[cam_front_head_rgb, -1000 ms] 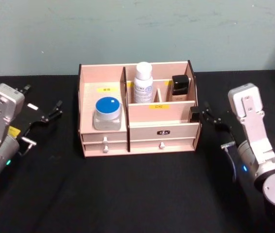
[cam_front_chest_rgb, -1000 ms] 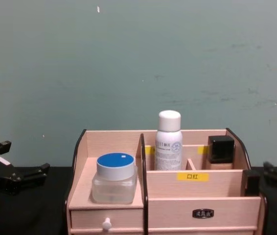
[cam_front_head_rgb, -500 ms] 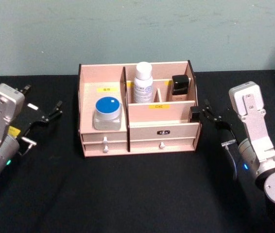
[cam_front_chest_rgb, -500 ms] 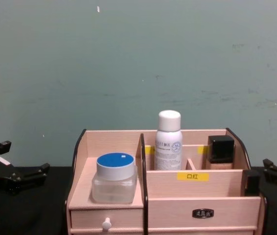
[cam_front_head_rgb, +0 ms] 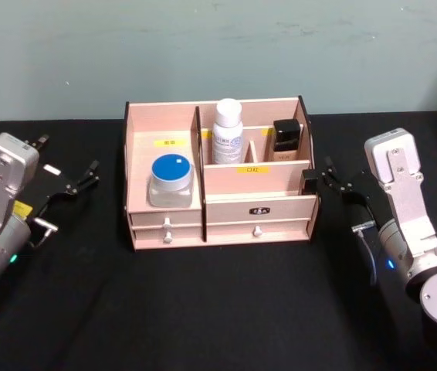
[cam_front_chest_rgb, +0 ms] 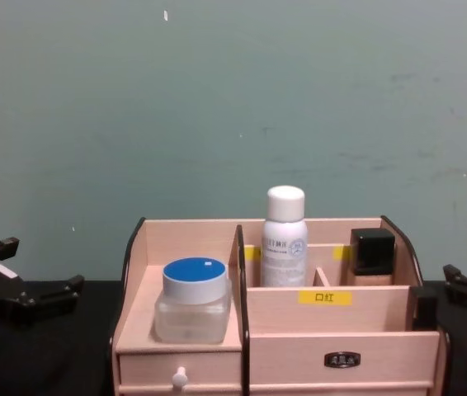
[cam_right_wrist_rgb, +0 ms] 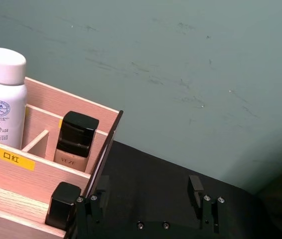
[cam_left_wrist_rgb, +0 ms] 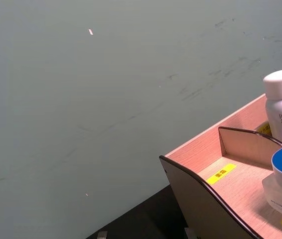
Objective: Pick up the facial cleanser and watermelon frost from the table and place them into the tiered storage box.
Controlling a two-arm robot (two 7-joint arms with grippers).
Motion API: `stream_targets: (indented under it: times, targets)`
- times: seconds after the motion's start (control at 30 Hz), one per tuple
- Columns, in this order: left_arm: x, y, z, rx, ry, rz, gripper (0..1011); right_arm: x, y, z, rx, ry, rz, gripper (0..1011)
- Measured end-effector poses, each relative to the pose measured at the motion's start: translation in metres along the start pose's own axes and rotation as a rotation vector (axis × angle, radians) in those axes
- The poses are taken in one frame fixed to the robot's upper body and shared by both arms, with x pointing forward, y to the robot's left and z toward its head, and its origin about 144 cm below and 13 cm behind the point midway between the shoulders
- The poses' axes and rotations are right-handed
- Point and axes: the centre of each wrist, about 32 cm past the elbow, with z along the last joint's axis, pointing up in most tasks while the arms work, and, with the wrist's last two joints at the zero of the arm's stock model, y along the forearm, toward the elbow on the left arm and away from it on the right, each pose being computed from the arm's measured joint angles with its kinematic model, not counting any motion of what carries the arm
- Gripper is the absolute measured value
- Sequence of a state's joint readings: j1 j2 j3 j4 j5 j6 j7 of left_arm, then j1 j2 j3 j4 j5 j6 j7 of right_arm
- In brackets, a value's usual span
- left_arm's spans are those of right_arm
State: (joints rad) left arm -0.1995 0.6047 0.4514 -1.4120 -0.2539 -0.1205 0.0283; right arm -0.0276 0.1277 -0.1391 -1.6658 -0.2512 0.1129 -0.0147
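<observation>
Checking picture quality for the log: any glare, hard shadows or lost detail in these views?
Head view: even light, no glare; dark gripper parts blend into the black table. Chest view: soft and flat, the storage box casts no hard shadow. Right wrist view: label print on the white bottle reads clearly.

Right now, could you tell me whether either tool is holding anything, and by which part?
Nothing is held: the left tool and the right tool are both open, either side of the pale pink-beige wooden tiered storage box.
</observation>
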Motion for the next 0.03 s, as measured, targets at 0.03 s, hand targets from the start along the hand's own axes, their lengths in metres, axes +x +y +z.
stream_targets:
  times: [0.03]
  targets:
    - [0.0, 0.0, 0.0, 0.0, 0.0, 0.0, 1001, 0.0, 0.0, 0.0, 0.0, 0.0, 0.0, 1002]
